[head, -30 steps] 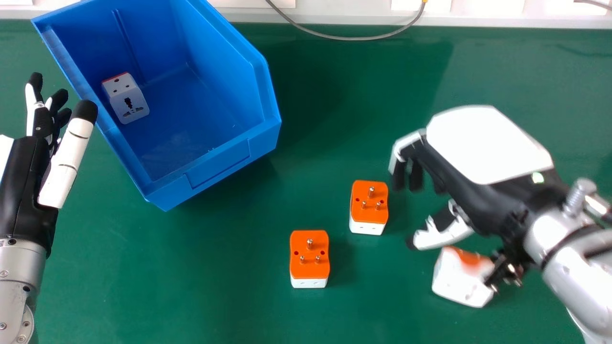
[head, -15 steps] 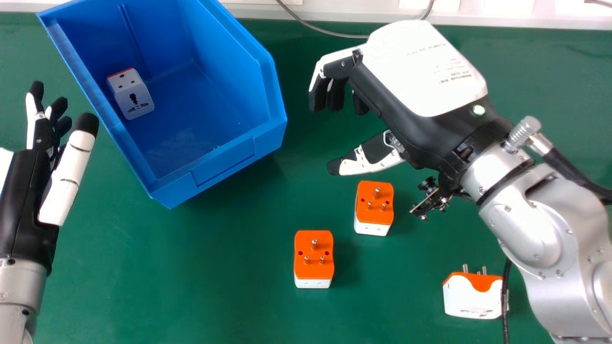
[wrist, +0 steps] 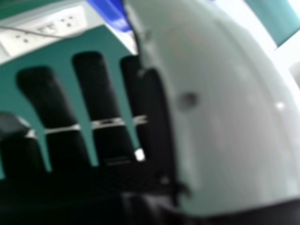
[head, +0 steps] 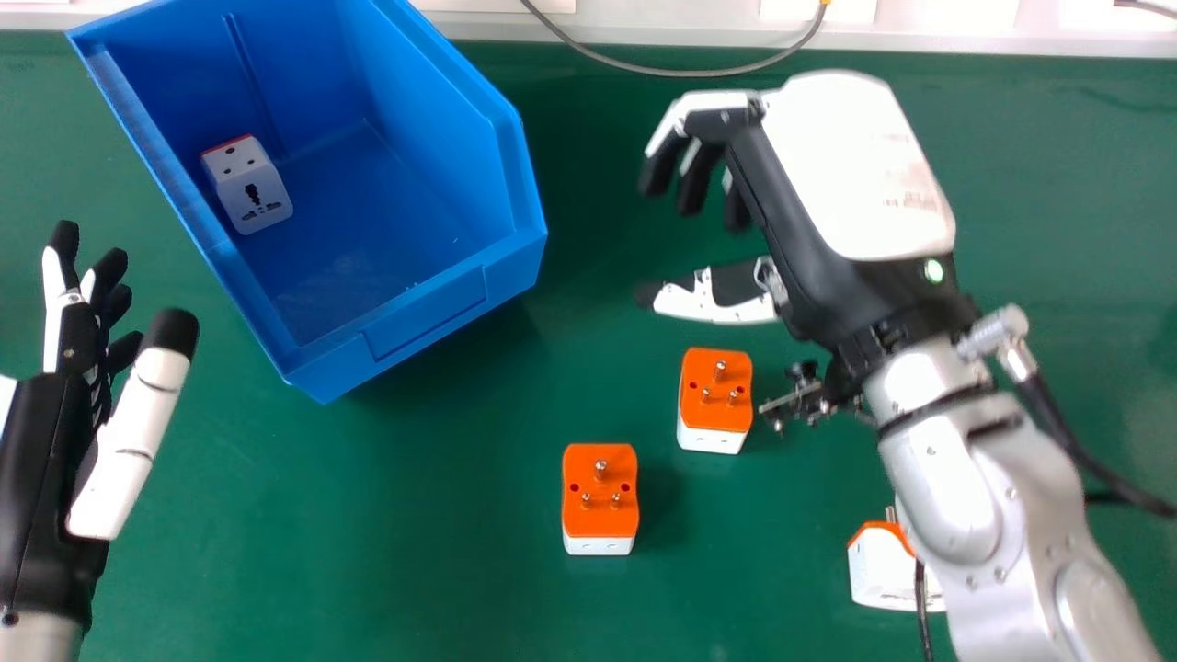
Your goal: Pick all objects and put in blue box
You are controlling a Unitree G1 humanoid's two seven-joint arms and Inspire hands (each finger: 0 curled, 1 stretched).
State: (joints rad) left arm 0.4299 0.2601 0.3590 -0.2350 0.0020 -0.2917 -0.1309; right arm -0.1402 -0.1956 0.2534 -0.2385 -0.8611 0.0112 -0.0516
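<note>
Head view: from the empty, loosely open right hand (head: 851, 175), the middle plug (head: 714, 395) is found away from the far table edge (head: 1011, 64).

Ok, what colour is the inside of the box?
Blue, best seen in the head view of the box.

The right forearm (head: 956, 496) is partly hiding one adapter (head: 881, 570); the head view's top is cropping the blue box (head: 423, 317).

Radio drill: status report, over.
Left robot hand, right robot hand open, empty.
One plug in blue box; three plugs on table.
Right arm partly hides one.
</note>
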